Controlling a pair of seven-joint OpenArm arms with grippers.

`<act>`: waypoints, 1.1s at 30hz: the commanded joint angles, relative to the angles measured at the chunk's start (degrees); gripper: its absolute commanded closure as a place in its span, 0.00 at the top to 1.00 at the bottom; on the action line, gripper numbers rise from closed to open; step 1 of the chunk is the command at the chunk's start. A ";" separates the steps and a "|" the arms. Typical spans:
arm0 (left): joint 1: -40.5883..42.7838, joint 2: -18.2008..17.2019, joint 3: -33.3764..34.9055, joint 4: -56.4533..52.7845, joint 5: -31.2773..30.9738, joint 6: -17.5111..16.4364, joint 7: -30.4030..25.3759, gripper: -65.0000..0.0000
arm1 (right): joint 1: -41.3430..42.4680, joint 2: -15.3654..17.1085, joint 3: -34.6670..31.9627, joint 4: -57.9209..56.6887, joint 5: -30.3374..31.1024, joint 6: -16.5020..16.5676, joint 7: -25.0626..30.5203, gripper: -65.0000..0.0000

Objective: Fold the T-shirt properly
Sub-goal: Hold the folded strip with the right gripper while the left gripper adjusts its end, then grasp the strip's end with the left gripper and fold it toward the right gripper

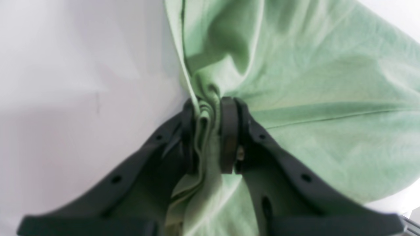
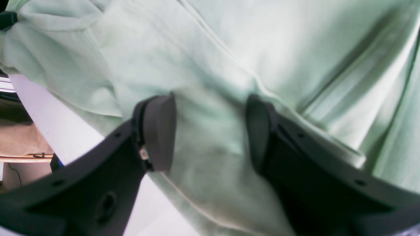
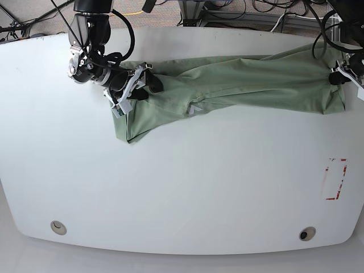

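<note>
The pale sage-green T-shirt (image 3: 256,79) lies stretched in a wrinkled band across the back of the white table (image 3: 182,187). My left gripper (image 3: 335,77) is at its right end. In the left wrist view the gripper (image 1: 210,131) is shut on a bunched fold of the shirt (image 1: 328,82). My right gripper (image 3: 147,88) is over the shirt's left end. In the right wrist view it (image 2: 210,134) is open, its fingers (image 2: 157,134) wide apart with the shirt (image 2: 229,49) lying between and under them.
A red-marked rectangle (image 3: 335,179) is on the table at the right. Two round holes (image 3: 57,227) (image 3: 307,234) sit near the front edge. Cables (image 3: 256,8) run behind the back edge. The table's edge (image 2: 39,108) shows beside the shirt in the right wrist view.
</note>
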 commanded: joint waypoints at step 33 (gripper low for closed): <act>-2.77 16.36 31.02 42.74 -7.47 0.12 21.54 0.08 | 1.23 0.40 0.28 0.17 -1.34 -0.36 -0.63 0.51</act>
